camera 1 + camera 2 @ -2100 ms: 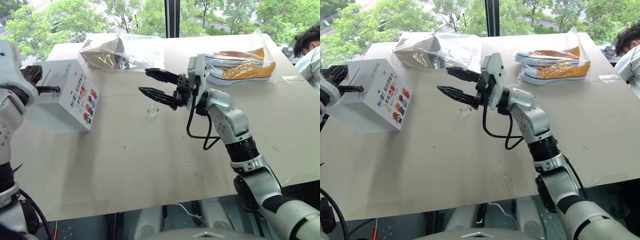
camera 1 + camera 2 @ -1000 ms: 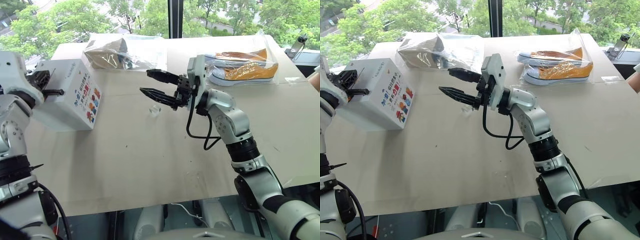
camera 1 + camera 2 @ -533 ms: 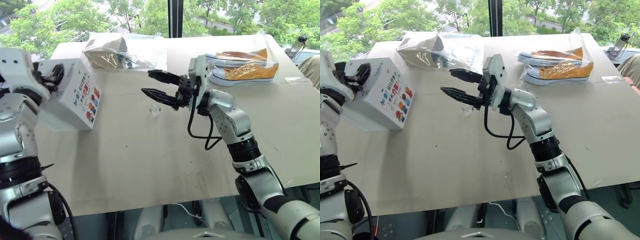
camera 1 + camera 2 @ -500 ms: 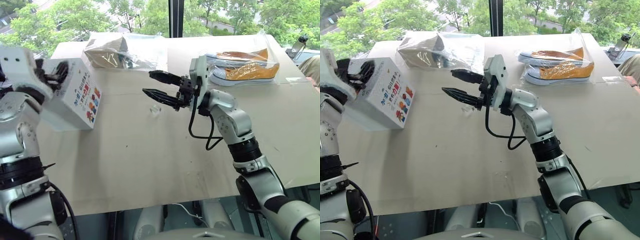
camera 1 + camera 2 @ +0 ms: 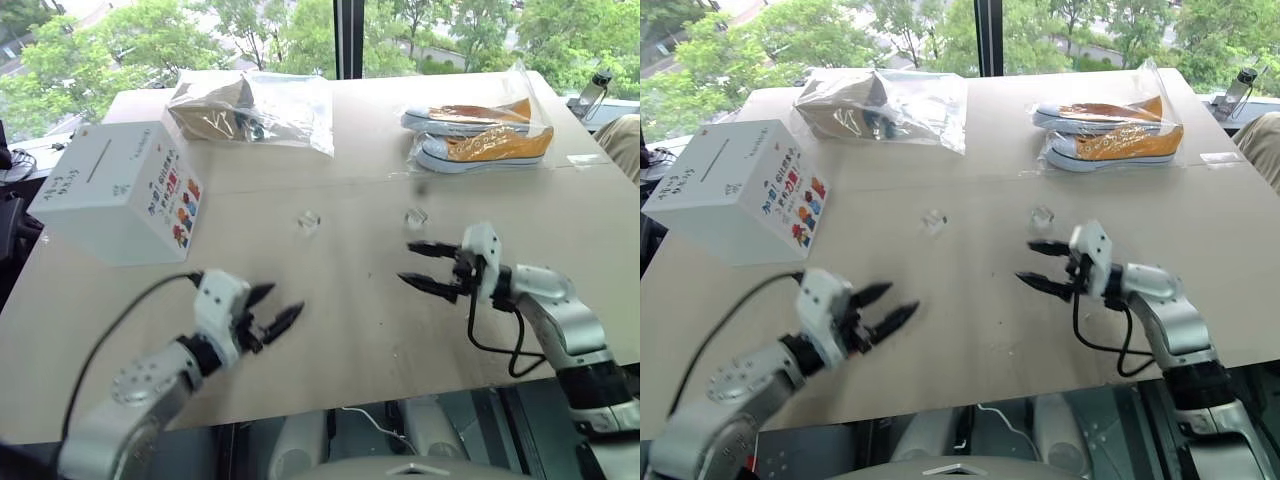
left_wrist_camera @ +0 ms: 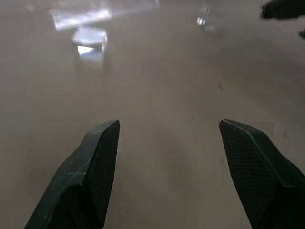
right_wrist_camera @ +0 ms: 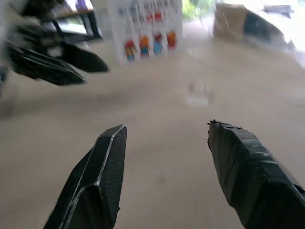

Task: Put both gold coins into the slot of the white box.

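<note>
We have just pulled both arms back and down. Half a second ago the left tool [image 5: 262, 318] was up at the white box [image 5: 115, 200] and the right tool [image 5: 428, 270] hung over the middle of the tabletop [image 5: 330, 330]; now the left sits low near the near edge and the right is over the middle-right of the tabletop, each released, fingers spread and holding nothing.

The white box stands at the far left with its slot [image 5: 98, 161] facing up. Two small glinting pieces, which we take for clear, empty coin holders, lie on the tabletop: one [image 5: 309, 222] in the middle, right of the box, the other [image 5: 415, 216] just beyond the right tool.

We judge that both coins are in the box already, so no pickup remains.
</note>
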You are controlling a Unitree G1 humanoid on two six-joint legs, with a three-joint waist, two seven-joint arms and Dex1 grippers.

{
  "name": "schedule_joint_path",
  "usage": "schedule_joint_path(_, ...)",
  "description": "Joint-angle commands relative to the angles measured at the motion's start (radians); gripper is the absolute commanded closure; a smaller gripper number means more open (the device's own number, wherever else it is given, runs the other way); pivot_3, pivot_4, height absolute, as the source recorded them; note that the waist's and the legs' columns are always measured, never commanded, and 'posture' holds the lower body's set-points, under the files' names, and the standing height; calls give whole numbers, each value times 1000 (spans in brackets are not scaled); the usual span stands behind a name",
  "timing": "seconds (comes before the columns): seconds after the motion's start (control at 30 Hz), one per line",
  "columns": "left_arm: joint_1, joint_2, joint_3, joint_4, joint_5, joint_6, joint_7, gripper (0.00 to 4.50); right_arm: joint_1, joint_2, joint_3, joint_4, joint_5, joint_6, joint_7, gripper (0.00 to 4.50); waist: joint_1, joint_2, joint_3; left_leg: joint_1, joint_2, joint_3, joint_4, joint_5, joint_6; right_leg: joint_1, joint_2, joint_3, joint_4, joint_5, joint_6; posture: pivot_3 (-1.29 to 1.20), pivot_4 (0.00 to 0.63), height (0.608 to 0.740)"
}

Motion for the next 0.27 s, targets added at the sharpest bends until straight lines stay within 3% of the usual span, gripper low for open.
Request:
schedule_joint_path(0.03,13,-38,-36,23,88,-101,14,981,65,-32,-49,-10,14,-64,35,161,5,0,0,1,1,2,1,0,0,1,1,2,-1,-1,1,0,150,740)
schedule_joint_path(0.13,20,-67,-30,62,103,-145,-4,981,140,-36,-77,-2,32,-116,61,161,14,0,0,5,3,3,3,0,0,6,3,2,-1,-2,3,0,150,740)
schedule_joint_path(0.23,13,-54,-23,85,126,-170,-33,144,146,-15,-87,3,29,-149,43,0,10,0,0,5,4,5,4,0,1,6,4,4,-1,-2,4,0,150,740)
schedule_joint_path(0.27,13,-44,-26,90,137,-180,-46,53,144,-5,-93,6,28,-162,30,0,10,0,0,5,5,5,4,0,1,6,4,4,-1,-2,4,0,150,740)
